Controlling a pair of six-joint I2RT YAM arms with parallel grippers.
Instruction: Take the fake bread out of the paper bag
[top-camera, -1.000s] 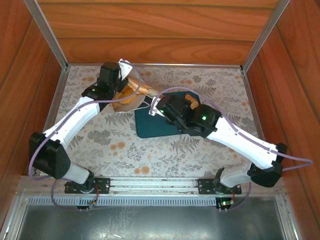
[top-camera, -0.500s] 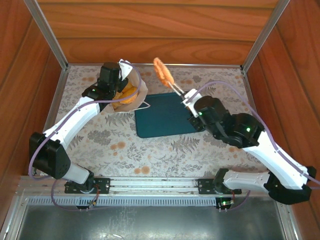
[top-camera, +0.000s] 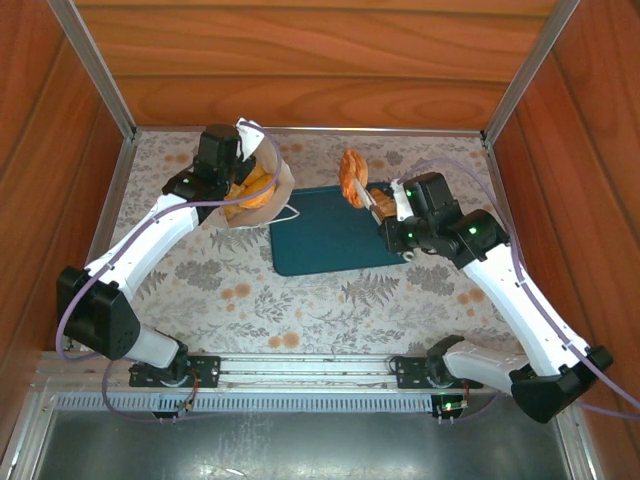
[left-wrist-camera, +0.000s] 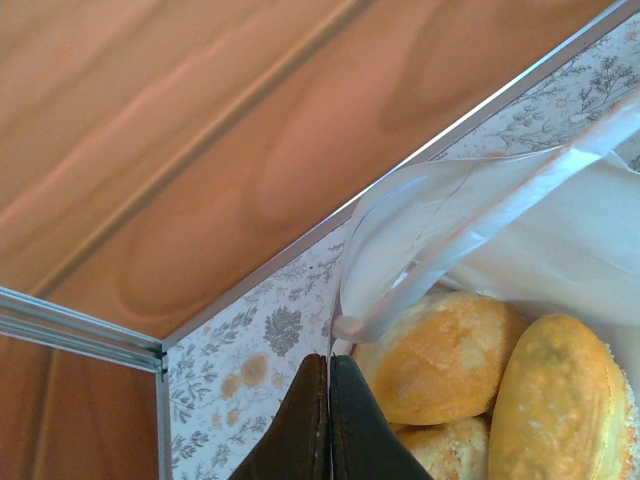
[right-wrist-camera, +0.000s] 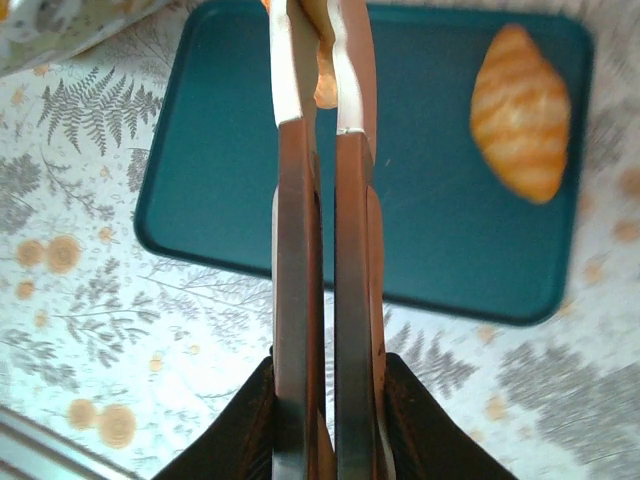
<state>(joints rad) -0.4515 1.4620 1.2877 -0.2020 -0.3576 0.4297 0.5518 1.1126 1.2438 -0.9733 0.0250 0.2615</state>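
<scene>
Bread is in three places at this moment. Your right gripper has its jaws pinched nearly together on one orange pastry, held in the air over the far edge of the dark teal tray. From the right wrist camera you see a sliver of that pastry wedged between the fingers up near their tips. A striped croissant lies on the tray toward one corner, apart from your right gripper. Your left gripper is at the paper bag, which sits on the fern-patterned table just beside the tray's far left corner, its mouth open to the overhead camera with golden rolls showing inside. In the left wrist view the left gripper has its jaws pressed together, and the thin edge of the bag's rim runs down into them, so you are clamped on the paper bag. Just beside those fingertips three rolls lie inside the bag, touching one another. A white loop handle crosses above them.
</scene>
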